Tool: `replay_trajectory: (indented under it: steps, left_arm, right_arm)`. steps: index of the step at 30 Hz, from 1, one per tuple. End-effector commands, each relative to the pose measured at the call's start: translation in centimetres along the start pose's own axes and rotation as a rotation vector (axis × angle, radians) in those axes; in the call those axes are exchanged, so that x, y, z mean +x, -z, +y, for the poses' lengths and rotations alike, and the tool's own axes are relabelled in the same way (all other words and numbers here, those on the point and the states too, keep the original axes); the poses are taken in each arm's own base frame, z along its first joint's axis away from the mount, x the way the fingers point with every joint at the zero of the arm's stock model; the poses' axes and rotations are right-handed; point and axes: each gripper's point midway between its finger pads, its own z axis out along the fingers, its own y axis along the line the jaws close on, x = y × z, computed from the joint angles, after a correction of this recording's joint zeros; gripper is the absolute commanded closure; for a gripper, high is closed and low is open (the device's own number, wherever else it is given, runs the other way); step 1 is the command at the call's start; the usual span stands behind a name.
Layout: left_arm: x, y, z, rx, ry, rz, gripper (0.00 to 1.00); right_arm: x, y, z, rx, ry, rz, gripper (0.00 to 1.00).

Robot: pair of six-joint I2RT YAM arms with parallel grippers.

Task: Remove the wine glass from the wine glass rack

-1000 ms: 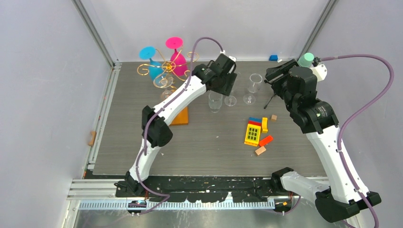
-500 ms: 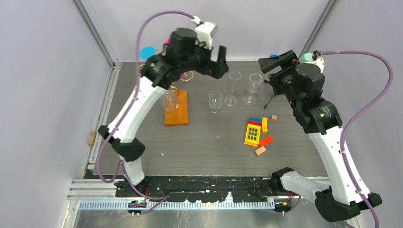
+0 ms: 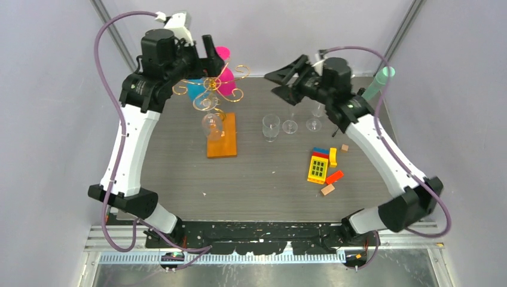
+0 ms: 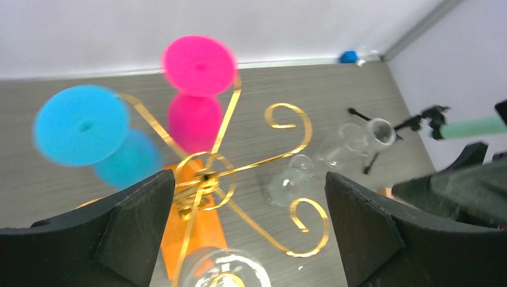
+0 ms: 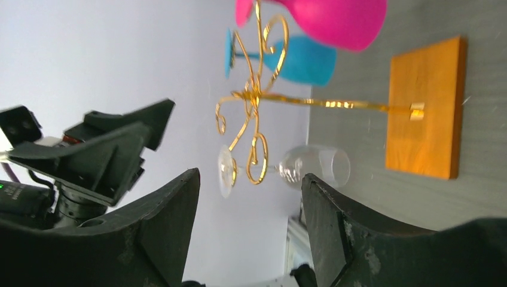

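Black left pincer (image 4: 248,191) gapes wide, empty, above the wine glass rack (image 4: 206,177); right pincer (image 5: 250,179) open, empty.

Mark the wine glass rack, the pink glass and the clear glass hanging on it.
wine glass rack (image 3: 222,144): top view, wooden base.
pink glass (image 4: 199,64): left wrist view, round foot.
clear glass (image 5: 314,167): right wrist view, bowl.

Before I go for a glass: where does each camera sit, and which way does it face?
Top external: high behind the bases, facing down on the table; both arms, left hand and right hand show.
Left wrist: above the wine glass rack, facing down; its fingers frame it.
Right wrist: rolled sideways, facing the rack side-on; own fingers below, left hand beyond.
Shared: both wrist views hold the rack's clear wine glass.
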Motion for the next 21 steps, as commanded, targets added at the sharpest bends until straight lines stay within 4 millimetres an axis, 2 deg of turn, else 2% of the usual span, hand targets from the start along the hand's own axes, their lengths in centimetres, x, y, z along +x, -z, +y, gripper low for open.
replay_trajectory:
  steps: [1,2,3,8,13,16,19,21]
  left_arm:
    - [-2.8,3.0,4.0,-0.109,0.076,-0.131,0.0]
    - [-2.9,3.5,4.7,-0.127,0.086,-0.147,0.0]
    - [-3.0,3.8,5.4,-0.142,0.096,-0.16,0.0]
    - [-2.4,5.4,7.1,-0.182,0.113,-0.194,0.0]
    - [-2.0,6.8,8.7,-0.258,0.116,-0.201,0.02]
    - [-3.3,8.7,9.5,-0.318,0.103,-0.279,0.03]
    - [-4.9,10.3,9.5,-0.333,0.087,-0.371,0.03]
    - [-5.2,11.0,9.4,-0.335,0.084,-0.395,0.03]
  right_arm:
    - [5.1,-1.2,5.7,-0.14,0.004,0.173,0.32]
    - [5.5,-1.4,5.3,-0.087,0.015,0.176,0.32]
    - [6.3,-2.5,4.7,-0.042,0.035,0.167,0.33]
    - [8.4,-3.7,5.6,-0.006,0.027,0.166,0.37]
    - [9.9,-4.9,5.1,0.04,-0.053,0.181,0.41]
    - [11.3,-5.1,5.4,0.054,-0.083,0.191,0.41]
    - [12.4,-5.6,5.7,0.053,-0.081,0.203,0.4]
    - [12.9,-6.1,5.8,0.054,-0.088,0.207,0.4]
